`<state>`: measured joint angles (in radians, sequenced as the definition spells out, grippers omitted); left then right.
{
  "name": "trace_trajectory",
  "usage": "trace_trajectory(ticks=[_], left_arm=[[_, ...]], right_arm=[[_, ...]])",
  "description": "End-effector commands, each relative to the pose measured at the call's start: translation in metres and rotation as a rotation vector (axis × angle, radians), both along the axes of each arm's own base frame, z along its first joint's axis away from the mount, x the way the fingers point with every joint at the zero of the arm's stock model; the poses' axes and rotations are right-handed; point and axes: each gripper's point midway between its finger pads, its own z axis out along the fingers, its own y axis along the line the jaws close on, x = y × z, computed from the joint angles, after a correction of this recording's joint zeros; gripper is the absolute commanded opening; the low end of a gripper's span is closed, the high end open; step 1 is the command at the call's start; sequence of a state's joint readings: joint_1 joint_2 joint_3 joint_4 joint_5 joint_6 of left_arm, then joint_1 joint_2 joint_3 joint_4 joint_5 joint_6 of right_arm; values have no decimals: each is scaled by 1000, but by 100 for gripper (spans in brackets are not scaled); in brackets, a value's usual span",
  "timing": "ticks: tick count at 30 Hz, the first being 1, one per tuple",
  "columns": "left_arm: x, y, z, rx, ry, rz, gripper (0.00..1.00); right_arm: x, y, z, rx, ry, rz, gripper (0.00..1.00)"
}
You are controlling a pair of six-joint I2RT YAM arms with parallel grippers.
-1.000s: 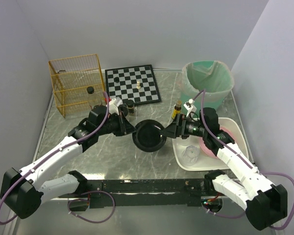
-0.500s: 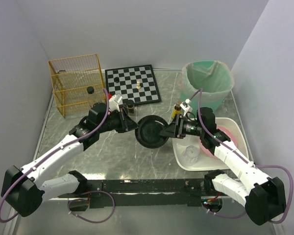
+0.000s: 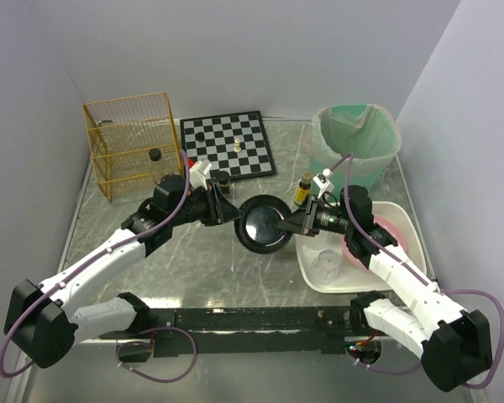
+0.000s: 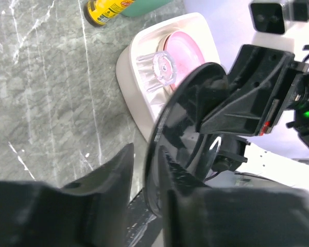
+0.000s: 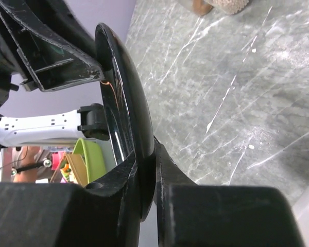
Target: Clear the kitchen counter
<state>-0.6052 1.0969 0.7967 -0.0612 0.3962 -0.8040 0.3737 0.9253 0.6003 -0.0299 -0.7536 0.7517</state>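
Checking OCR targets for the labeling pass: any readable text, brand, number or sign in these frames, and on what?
No text can be quoted; nothing is legible.
yellow bottle: dark print on its label, too blurred to read.
chessboard: no letters or numbers visible along its edges.

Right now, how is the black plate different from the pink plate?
The black plate is gripped by the right gripper; the pink plate is held by nothing. The black plate is over the counter; the pink plate lies in the white tray. Both are round.
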Motion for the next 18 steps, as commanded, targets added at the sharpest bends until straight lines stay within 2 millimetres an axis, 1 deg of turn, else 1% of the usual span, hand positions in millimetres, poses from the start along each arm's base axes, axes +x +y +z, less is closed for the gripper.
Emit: trace_trajectory(ticks=[1, 2, 5, 9, 12, 14, 15, 16, 18], left_arm=[[6, -1, 11, -23, -32, 13, 41], [7, 0, 11, -14, -35, 22, 46], [8, 6, 7, 11, -33, 46, 54], [7, 8, 5, 22, -36, 52, 56], [7, 8, 3, 24, -34, 49, 56], [6, 7, 3, 20, -33, 42, 55], [5, 7, 3, 17, -34, 41, 55], [5, 7, 4, 15, -35, 40, 55], [5, 8, 4, 17, -38, 42, 55]], right_arm=[[5, -7, 22, 13, -76, -65, 0], [10, -13, 19, 3, -65, -106, 0], [17, -34, 19, -5, -55, -213, 0], [25, -70, 14, 5, -17, -387, 0], [30, -98, 0, 7, 38, -530, 0], [31, -111, -8, 15, 67, -600, 0], [30, -114, -13, 20, 89, -623, 0], [33, -125, -16, 28, 101, -681, 0], [33, -136, -19, 41, 110, -758, 0]])
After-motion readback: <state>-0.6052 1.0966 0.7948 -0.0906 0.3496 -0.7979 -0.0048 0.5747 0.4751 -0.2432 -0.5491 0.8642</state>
